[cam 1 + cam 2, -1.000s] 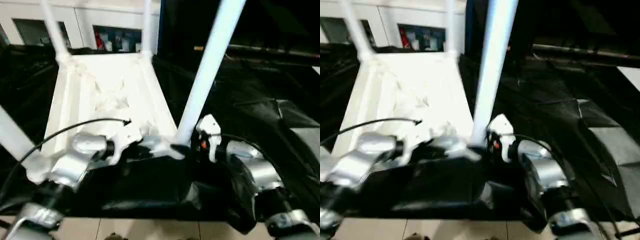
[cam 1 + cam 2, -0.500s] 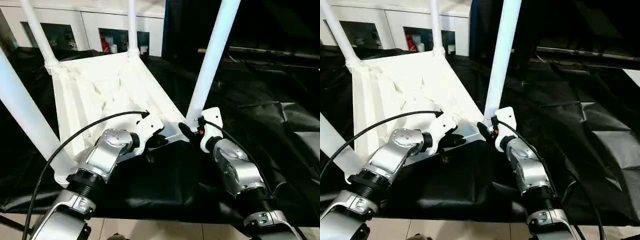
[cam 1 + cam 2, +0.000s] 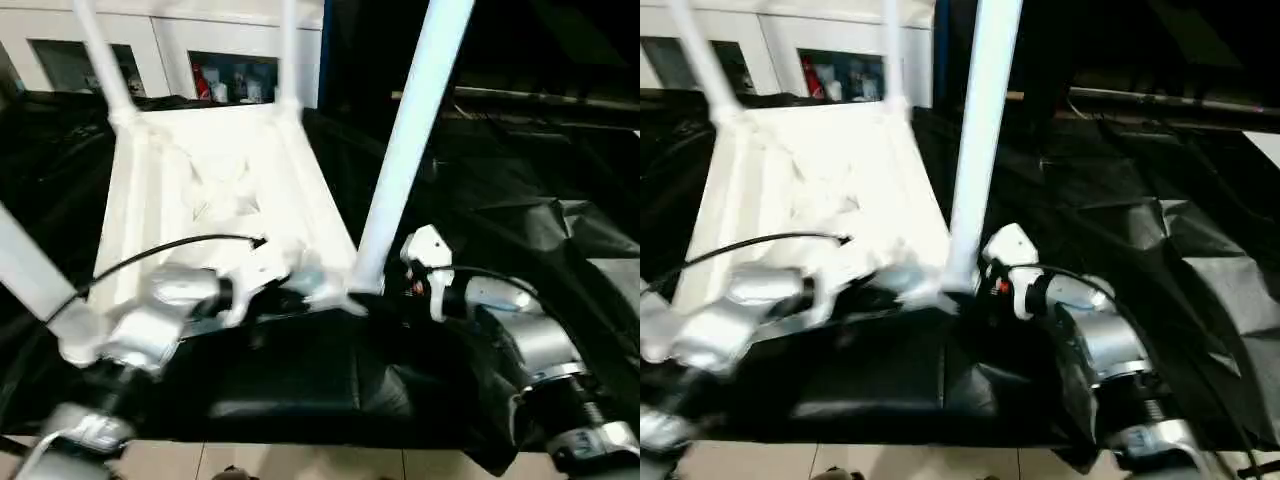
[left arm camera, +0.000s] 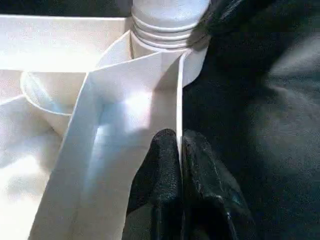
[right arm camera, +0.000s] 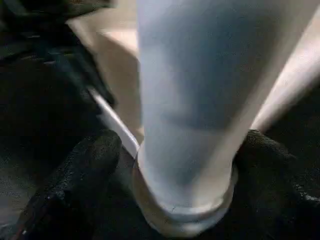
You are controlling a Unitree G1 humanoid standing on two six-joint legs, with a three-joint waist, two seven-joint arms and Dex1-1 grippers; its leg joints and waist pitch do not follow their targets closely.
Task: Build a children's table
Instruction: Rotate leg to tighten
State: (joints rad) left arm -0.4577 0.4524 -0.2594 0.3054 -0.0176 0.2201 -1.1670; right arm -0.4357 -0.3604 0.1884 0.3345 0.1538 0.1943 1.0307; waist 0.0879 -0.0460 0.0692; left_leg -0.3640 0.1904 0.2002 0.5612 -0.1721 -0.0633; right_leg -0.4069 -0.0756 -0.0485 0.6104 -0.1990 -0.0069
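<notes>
Both silver forearms reach up from the bottom of the head view toward the upturned table top (image 3: pixel 215 190), which lies left of centre on black sheeting (image 3: pixel 520 170). The left gripper (image 4: pixel 179 150) is clenched on the top's thin edge wall. The right gripper (image 5: pixel 170 165) straddles the near-right leg (image 3: pixel 400 160) at its base — fingers (image 5: pixel 75 185) spread, whether they touch it I cannot tell.
</notes>
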